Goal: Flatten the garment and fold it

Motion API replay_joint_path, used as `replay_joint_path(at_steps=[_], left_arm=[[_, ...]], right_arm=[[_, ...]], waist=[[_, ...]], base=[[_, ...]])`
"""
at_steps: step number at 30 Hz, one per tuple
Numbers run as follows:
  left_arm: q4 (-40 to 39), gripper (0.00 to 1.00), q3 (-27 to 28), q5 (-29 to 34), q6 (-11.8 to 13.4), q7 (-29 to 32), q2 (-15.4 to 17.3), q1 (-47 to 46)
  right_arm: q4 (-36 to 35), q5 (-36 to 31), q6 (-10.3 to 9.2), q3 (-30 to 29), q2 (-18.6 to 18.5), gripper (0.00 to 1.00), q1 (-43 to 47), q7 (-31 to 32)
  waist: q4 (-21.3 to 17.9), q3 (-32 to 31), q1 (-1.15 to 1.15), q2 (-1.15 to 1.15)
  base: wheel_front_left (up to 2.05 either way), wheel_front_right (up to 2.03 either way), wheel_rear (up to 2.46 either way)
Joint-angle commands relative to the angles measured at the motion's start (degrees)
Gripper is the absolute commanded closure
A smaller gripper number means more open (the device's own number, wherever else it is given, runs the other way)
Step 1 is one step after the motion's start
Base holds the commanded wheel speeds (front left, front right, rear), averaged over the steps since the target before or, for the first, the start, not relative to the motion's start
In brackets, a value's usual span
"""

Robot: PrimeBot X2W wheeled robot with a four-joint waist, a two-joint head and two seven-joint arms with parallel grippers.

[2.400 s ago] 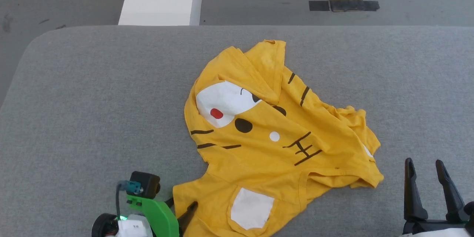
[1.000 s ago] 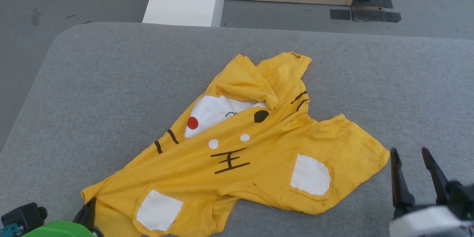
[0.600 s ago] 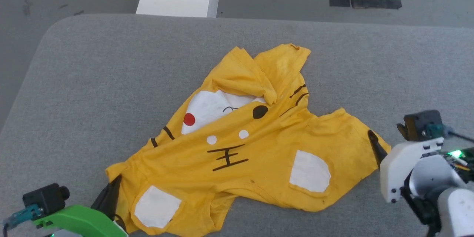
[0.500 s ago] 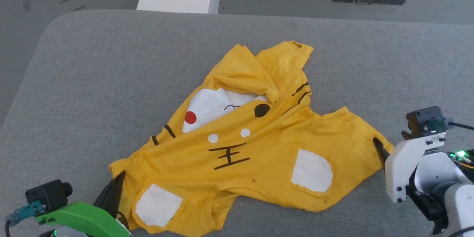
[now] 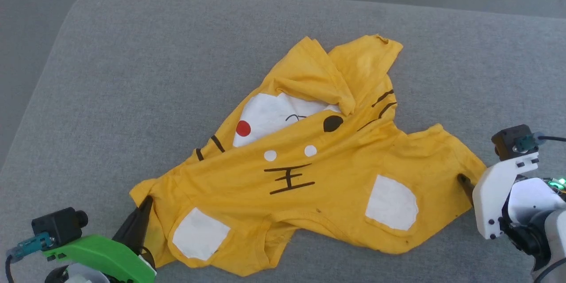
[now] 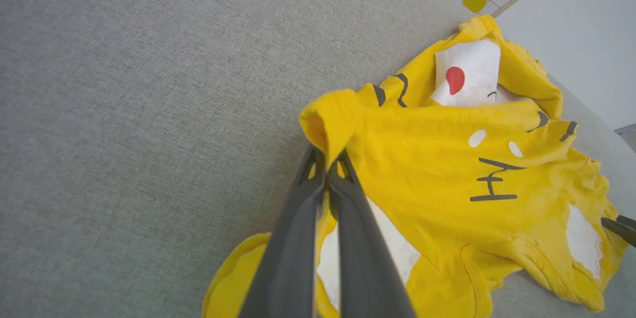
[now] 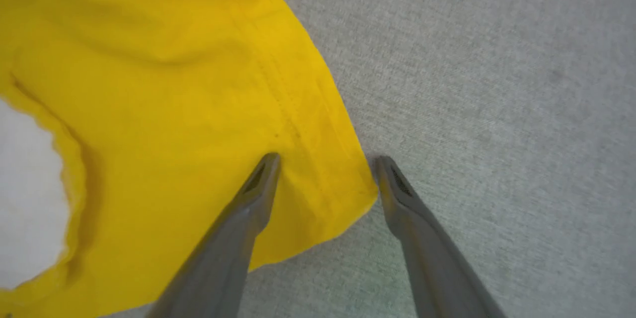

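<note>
Right gripper (image 7: pixel 325 160) newly astride garment (image 5: pixel 336 185) (wide)

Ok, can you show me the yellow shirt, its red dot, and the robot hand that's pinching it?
shirt (image 5: pixel 345 185): head view, plain yellow middle.
red dot (image 5: pixel 243 128): head view, its centre.
left gripper (image 6: pixel 329 156): left wrist view, between the tips of the shut fingers.
</note>
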Motion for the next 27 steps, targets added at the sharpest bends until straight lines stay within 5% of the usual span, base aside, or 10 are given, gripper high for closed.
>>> replay_joint_path(at_steps=[1,2,4,5,12,18,21,27], left_arm=[[0.2,1.0,0.1,-0.3,-0.5,0.0,0.4,-1.2],[0.2,1.0,0.1,-0.4,-0.6,-0.1,0.4,-1.4],[0.4,1.0,0.2,-0.7,-0.8,-0.2,0.4,-1.7],[0.6,1.0,0.3,-0.8,-0.9,-0.3,0.5,-1.9],[1.4,1.0,1.2,-2.1,-0.9,-0.8,0.1,-2.5],[0.7,1.0,2.3,-4.1,0.0,-2.0,-1.7,-2.4],[-0.3,1.0,2.7,-4.4,0.2,-3.2,-2.4,-3.4],[-3.3,1.0,2.5,-5.7,1.0,-2.4,-3.1,-10.0]], right_arm=[[1.4,0.5,-0.09,0.3,0.7,0.0,-0.5,0.2],[1.8,0.7,-0.09,0.4,1.0,0.13,-0.6,0.5],[2.5,1.4,-0.09,0.6,1.7,0.9,-0.7,1.5],[2.7,1.7,-0.09,0.7,1.8,1.0,-0.7,2.1],[0.7,4.0,-0.09,-1.7,3.2,1.0,-0.9,3.2],[-4.6,6.5,-0.09,-11.1,11.2,1.0,-0.9,-4.8],[-6.9,10.4,-0.09,-14.8,14.3,1.0,-1.3,-8.3],[-6.6,23.2,-0.09,-16.3,15.0,1.0,-5.4,-14.0]], waist=[[0.8,1.3,0.0,0.0],[0.9,1.6,0.0,0.0],[0.9,2.1,0.0,0.0],[0.8,2.2,0.0,0.0],[-0.3,1.0,0.0,0.0],[-1.3,-2.6,0.0,0.0],[-2.0,-4.2,0.0,0.0],[-3.8,-7.1,0.0,0.0]], base=[[0.0,0.0,0.0],[0.0,0.0,0.0],[0.0,0.0,0.0],[0.0,0.0,0.0],[0.0,0.0,0.0],[0.0,0.0,0.0],[0.0,0.0,0.0],[0.0,0.0,0.0]])
